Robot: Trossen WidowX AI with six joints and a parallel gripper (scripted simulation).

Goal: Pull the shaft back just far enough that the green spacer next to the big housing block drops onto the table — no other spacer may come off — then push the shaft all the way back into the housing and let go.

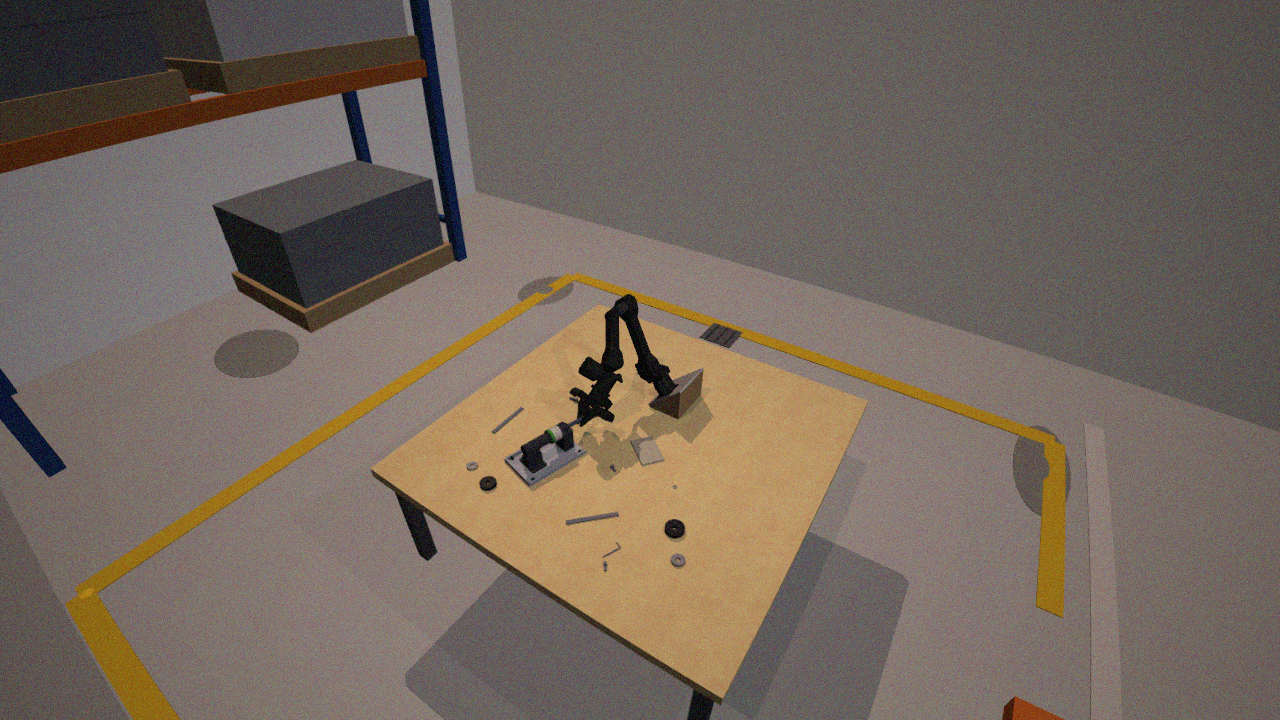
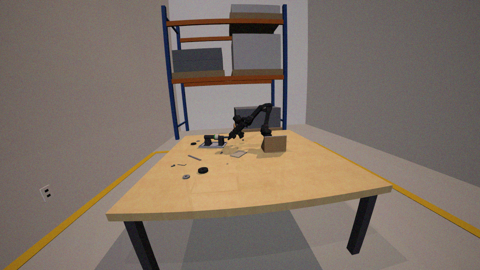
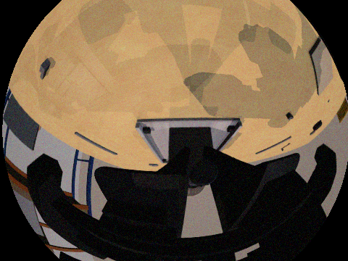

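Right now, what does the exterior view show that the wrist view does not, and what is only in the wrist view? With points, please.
Only exterior: the green spacer (image 2: 214, 137) on the shaft between the two blocks, the whole bent arm, and a wall outlet (image 2: 47, 192) at far left.

Only wrist: the gripper's own two fingers seen from close behind, large in the lower half.

Both: the gripper (image 2: 229, 138) (image 3: 196, 151), the grey base plate (image 2: 202, 146) (image 3: 159, 145), and the tabletop (image 2: 285, 174) (image 3: 127, 90).

On the worktop (image 1: 760, 447) (image 2: 285, 181), out beyond the jaws (image 1: 586, 417) (image 2: 230, 137): two black rings (image 1: 487, 483) (image 2: 203, 170), two grey rings (image 1: 677, 560) (image 2: 186, 176), two grey bars (image 1: 591, 518) (image 2: 194, 157) (image 3: 96, 143).
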